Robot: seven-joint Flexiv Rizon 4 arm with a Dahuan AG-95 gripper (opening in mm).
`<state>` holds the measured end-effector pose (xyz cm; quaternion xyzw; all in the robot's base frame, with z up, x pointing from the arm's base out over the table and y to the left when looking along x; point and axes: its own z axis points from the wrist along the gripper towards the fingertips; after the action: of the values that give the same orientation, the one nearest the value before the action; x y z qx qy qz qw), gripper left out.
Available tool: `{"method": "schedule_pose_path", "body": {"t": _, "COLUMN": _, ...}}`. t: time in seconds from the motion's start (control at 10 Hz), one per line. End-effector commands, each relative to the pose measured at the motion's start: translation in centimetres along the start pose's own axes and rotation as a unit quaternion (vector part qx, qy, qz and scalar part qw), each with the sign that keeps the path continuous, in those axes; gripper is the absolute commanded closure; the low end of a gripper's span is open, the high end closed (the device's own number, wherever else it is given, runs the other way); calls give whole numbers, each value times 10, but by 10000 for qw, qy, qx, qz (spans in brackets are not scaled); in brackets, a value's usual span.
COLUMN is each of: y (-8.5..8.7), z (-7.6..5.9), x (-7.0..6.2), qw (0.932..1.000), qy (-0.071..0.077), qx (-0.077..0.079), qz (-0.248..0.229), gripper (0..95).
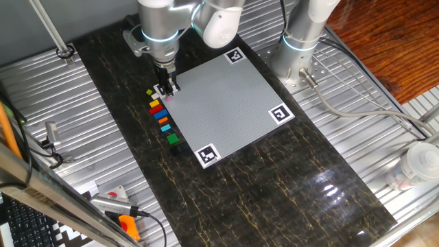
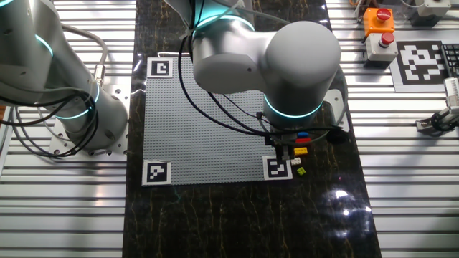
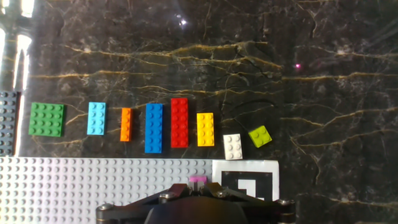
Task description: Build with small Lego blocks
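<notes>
My gripper point(image 3: 198, 185) is shut on a pink brick point(image 3: 198, 180) just above the near edge of the grey studded plate point(image 3: 93, 186), beside a corner marker point(image 3: 245, 183). On the dark table beyond the plate lies a row of bricks: green point(image 3: 46, 119), light blue point(image 3: 96, 118), orange point(image 3: 126, 124), blue point(image 3: 153, 127), red point(image 3: 179, 122), yellow point(image 3: 205, 129), white point(image 3: 232, 147) and lime point(image 3: 260, 135). In one fixed view the gripper point(image 1: 167, 90) hangs at the plate's point(image 1: 226, 103) left edge next to the row point(image 1: 162, 118). In the other fixed view the gripper point(image 2: 282, 152) is partly hidden by the arm.
A second arm's base point(image 1: 302, 41) stands behind the plate, also seen in the other fixed view point(image 2: 72, 107). An emergency stop box point(image 2: 378, 32) sits at the back right. A keyboard lies at the front left. A plastic cup point(image 1: 418, 165) stands at the right.
</notes>
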<state>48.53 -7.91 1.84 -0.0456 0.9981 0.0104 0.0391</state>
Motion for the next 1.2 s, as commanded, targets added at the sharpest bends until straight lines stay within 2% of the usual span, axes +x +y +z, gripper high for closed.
{"method": "schedule_pose_path", "body": {"t": 0.1, "y": -1, "z": 6, "x": 1, "qw": 10000, "qy": -48, "qx": 7, "qz": 3, "gripper": 950}}
{"method": "schedule_pose_path", "body": {"t": 1.2, "y": 0, "z": -5, "x": 0, "qw": 9999, "qy": 87, "qx": 4, "qz": -56, "gripper": 950}}
